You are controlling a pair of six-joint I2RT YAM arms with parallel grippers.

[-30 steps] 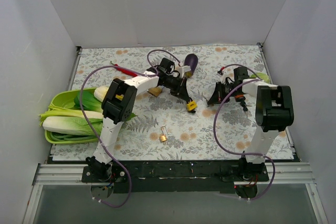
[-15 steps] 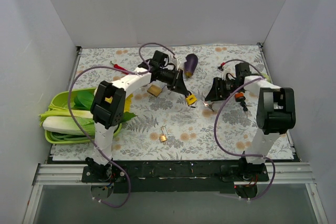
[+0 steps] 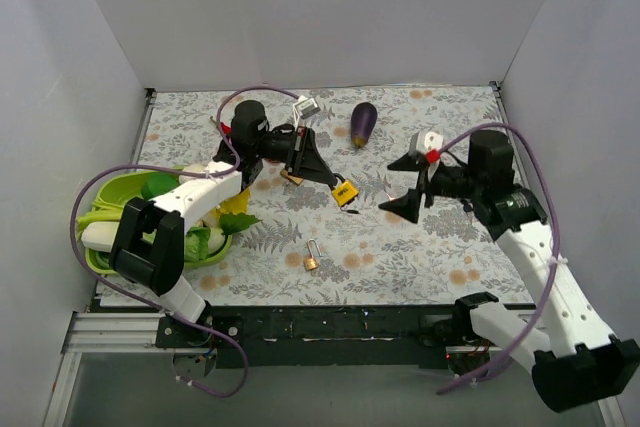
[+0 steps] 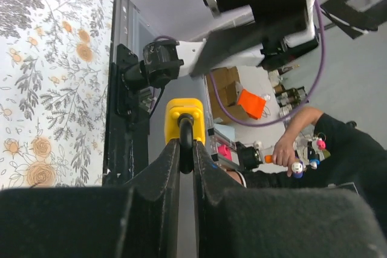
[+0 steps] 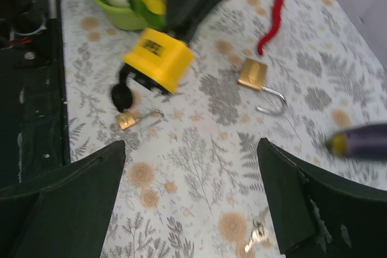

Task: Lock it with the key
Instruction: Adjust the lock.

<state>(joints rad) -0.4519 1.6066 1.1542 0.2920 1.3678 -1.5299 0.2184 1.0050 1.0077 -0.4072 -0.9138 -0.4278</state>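
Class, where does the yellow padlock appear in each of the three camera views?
Top external: yellow padlock in the left claw, near centre.
Left wrist: padlock at centre, pinched in the claw.
Right wrist: padlock upper left of centre.
Shared landmark: floral table cover.

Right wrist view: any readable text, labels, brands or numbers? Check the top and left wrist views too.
No text reads cleanly in any view.
On the yellow block-shaped padlock: a dark printed mark on its face, too blurred to read.
On the larger brass padlock: no marking can be made out.
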